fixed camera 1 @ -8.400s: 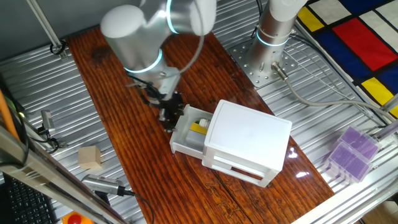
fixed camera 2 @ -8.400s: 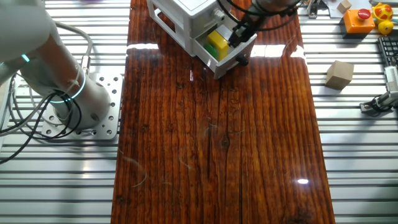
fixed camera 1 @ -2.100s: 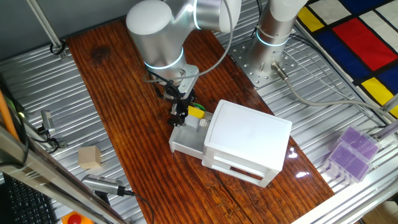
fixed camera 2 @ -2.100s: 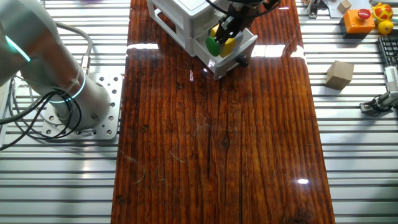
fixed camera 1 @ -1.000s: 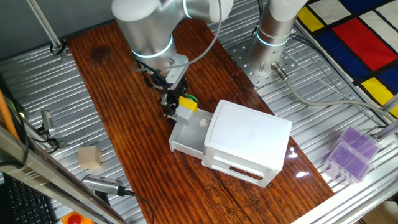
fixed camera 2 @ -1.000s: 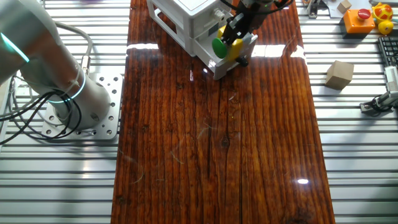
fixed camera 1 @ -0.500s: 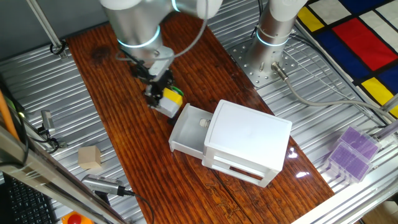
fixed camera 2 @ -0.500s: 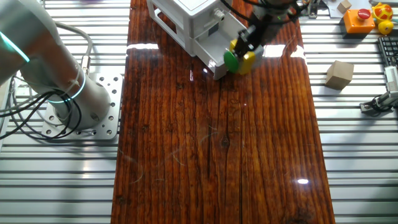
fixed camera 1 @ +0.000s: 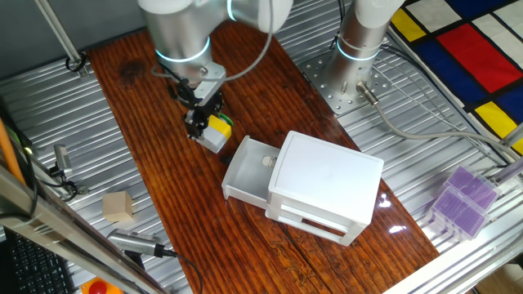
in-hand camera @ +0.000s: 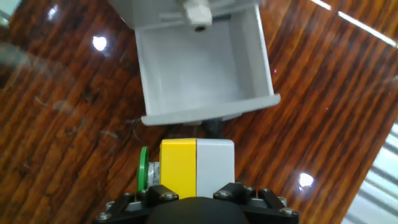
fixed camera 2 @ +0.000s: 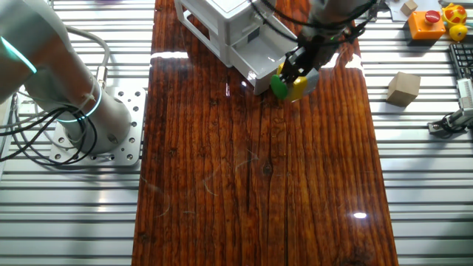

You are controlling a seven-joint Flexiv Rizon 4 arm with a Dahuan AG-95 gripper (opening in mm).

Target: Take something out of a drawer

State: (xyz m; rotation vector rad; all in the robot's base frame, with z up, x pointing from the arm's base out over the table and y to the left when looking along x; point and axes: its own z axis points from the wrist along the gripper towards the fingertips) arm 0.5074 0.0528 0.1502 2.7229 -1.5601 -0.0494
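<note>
Drawer point(in-hand camera: 199, 74) open, yellow block point(in-hand camera: 179, 165) outside.

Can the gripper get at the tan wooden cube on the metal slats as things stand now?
Probably not yet: the gripper is shut on the yellow block. The way over to the tan wooden cube looks free.

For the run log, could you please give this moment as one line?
phase: carry-out | gripper: shut on yellow-and-grey block | block: outside drawer, over table | drawer: open, empty
</note>
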